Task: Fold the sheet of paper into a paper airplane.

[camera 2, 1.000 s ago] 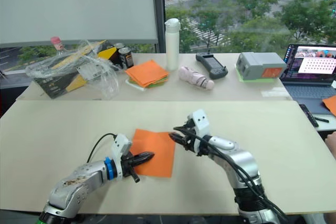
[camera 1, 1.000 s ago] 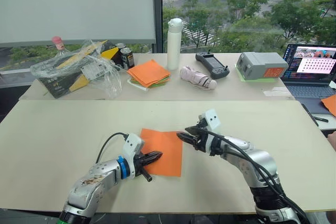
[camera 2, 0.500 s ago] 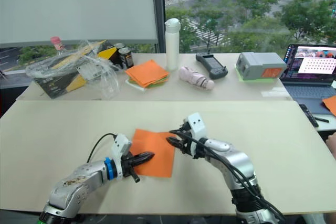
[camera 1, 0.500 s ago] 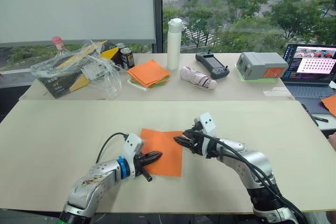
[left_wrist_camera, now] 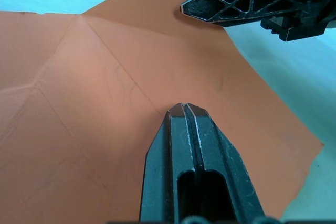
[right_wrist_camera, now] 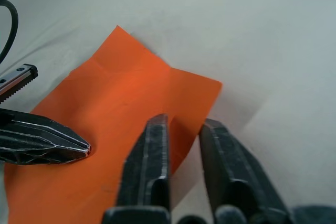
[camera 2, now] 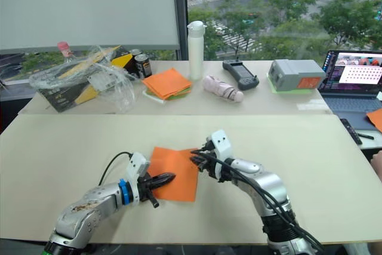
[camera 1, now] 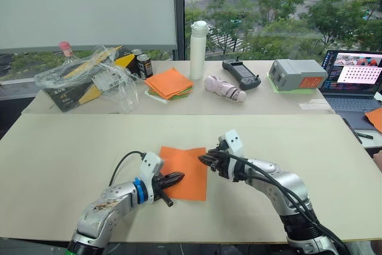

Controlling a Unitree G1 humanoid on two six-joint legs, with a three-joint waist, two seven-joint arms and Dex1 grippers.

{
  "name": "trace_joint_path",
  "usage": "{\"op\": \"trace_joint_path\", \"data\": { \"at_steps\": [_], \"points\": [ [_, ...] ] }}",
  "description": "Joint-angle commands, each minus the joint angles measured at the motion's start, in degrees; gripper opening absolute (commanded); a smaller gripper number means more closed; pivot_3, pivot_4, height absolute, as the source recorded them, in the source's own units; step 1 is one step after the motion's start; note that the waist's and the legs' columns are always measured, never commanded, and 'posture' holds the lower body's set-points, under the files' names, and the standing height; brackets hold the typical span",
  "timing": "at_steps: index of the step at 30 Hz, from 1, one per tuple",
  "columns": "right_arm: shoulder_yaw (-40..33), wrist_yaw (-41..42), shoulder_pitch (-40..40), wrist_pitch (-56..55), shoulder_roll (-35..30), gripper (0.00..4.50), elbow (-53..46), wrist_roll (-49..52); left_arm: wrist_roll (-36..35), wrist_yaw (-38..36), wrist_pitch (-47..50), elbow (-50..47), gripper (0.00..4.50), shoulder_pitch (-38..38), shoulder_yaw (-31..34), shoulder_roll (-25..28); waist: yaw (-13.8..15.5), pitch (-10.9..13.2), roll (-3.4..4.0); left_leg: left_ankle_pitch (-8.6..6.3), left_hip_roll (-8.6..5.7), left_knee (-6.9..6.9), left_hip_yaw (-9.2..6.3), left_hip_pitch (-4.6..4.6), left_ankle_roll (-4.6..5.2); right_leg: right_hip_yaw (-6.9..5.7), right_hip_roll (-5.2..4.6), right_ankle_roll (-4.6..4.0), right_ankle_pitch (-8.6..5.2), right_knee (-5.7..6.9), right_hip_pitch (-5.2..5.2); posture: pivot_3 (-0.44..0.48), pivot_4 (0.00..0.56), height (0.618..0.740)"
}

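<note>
The sheet of paper (camera 1: 185,172) lies flat on the near surface (camera 1: 71,147). The left hand (camera 1: 177,178), clenched, presses its middle, likely pinning it, while the right hand (camera 1: 203,159), parted, straddles the right edge to lift a fold.

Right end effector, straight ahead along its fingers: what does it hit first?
Likely the paper: the right end effector is open at its far-right edge, pointing across it toward the shut left end effector. Height above the sheet is unclear.
</note>
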Motion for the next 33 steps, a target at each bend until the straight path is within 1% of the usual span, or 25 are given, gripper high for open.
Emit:
{"op": "trace_joint_path", "data": {
  "at_steps": [1, 7, 12, 16, 19, 24, 33],
  "points": [
    [1.32, 0.81, -0.83, -1.68, -0.64, 0.02, -2.38, -0.86, 0.68, 1.03, 0.94, 0.3, 0.0, 1.0, 0.26, 0.15, -0.01, 0.0, 0.0, 0.0, 0.0, 0.0, 0.0, 0.0, 0.0, 0.0, 0.0, 0.0, 0.0, 0.0, 0.0, 0.0, 0.15, 0.74],
    [7.37, 1.51, -1.59, -8.52, -4.46, 0.02, -4.12, -8.23, 0.63, 1.05, 1.03, 0.29, 0.0, 0.97, 0.42, 0.18, -0.01, 0.0, 0.0, 0.0, 0.0, 0.0, 0.0, 0.0, 0.0, 0.0, 0.0, 0.0, 0.0, -0.01, 0.0, 0.0, 0.15, 0.74],
    [15.11, 1.54, -2.8, -20.12, -8.99, 0.02, -3.17, -20.19, 0.61, 1.17, 1.09, 0.18, 0.0, 0.96, 0.5, 0.16, 0.0, 0.0, 0.0, 0.0, 0.0, 0.01, 0.01, 0.0, 0.0, 0.0, 0.0, 0.0, 0.0, -0.01, 0.0, 0.0, 0.15, 0.74],
    [18.33, 1.97, -3.25, -26.89, -10.93, 0.02, -2.19, -26.55, 0.54, 1.3, 1.19, 0.03, 0.0, 0.95, 0.56, 0.19, 0.0, 0.0, 0.0, 0.0, 0.0, 0.0, 0.01, 0.01, 0.0, 0.0, 0.01, 0.0, 0.0, -0.02, -0.01, 0.0, 0.15, 0.74],
    [21.59, 1.96, -4.03, -34.74, -13.38, 0.02, -0.05, -33.81, 0.5, 1.45, 1.23, -0.13, 0.0, 1.06, 0.56, 0.18, 0.01, 0.0, -0.01, 0.0, 0.0, 0.01, 0.02, 0.0, 0.0, 0.0, 0.0, 0.0, 0.0, -0.02, 0.0, 0.0, 0.15, 0.74],
    [23.17, 2.73, -5.03, -42.85, -14.68, 0.02, 3.51, -40.32, 0.39, 1.61, 1.3, -0.31, 0.0, 1.21, 0.61, 0.1, 0.01, 0.0, -0.01, 0.0, 0.0, 0.01, 0.02, 0.01, -0.01, 0.0, 0.01, 0.0, 0.0, -0.02, 0.0, 0.0, 0.15, 0.74],
    [26.94, 4.95, -11.09, -56.16, -17.78, 0.02, 9.78, -54.7, 0.53, 1.62, 1.18, 0.23, 0.0, 0.73, 0.68, -0.03, 0.01, 0.0, -0.01, 0.01, 0.0, 0.01, 0.04, 0.02, -0.02, 0.0, 0.0, 0.0, 0.0, -0.03, 0.0, 0.0, 0.15, 0.74]
  ]
}}
